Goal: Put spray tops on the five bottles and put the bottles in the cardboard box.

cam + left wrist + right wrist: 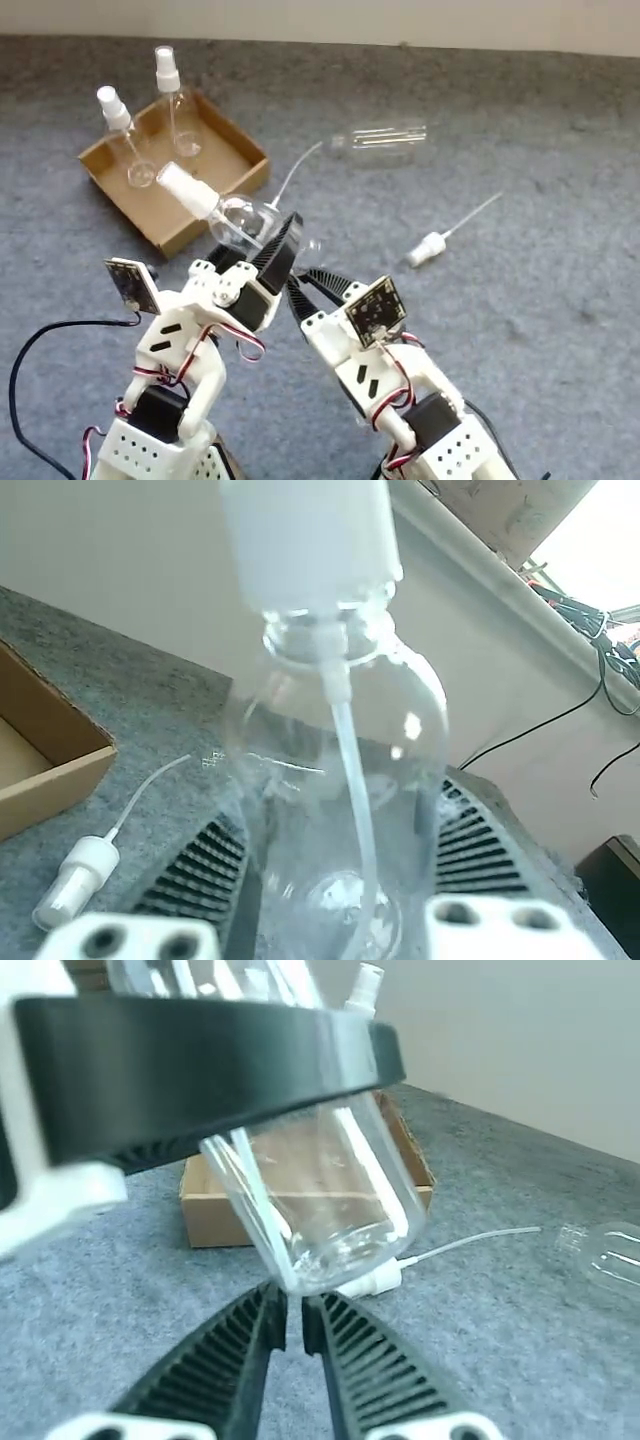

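Clear bottle (240,218), white spray top (185,188); brown cardboard box (215,150); grey, seemingly speckled table (520,300).

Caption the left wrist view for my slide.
Left tool holds a capped clear bottle; a loose spray top lies near the cardboard box.

The high view looks steeply down across the whole surface (520,200). Each wrist view sits low and very close to the same raised bottle (340,780). All three share the cardboard box (205,1222).
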Motion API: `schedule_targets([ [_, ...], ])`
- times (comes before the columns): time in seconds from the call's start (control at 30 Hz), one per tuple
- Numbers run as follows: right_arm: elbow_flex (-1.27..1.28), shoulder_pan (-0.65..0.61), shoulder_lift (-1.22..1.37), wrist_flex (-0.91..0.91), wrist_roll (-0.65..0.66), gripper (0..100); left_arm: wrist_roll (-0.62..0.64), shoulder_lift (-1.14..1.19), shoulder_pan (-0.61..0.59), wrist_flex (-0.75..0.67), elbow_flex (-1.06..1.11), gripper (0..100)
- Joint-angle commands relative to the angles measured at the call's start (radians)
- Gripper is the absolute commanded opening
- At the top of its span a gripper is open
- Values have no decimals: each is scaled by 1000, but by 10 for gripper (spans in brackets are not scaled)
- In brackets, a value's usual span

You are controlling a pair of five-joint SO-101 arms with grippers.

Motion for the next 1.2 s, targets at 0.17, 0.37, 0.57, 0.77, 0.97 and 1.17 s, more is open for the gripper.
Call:
schedule_targets([
  [0.17, 125, 140, -15, -73, 6, 12, -14, 2, 18, 14, 21, 56],
  [0.37, 125, 142, -15, -71, 6, 12, -14, 2, 8, 14, 21, 56],
  [0.57, 125, 142, -15, -70, 6, 12, -14, 2, -56, 14, 21, 56],
  [0.77, 125, 142, -8, -70, 6, 12, -12, 2, -240, 11, 21, 54],
  [0.97, 125, 142, -7, -70, 6, 12, -12, 2, -236, 14, 21, 55],
  [1.17, 131, 128, -10, -70, -2, 12, -12, 2, -139, 12, 21, 56],
])
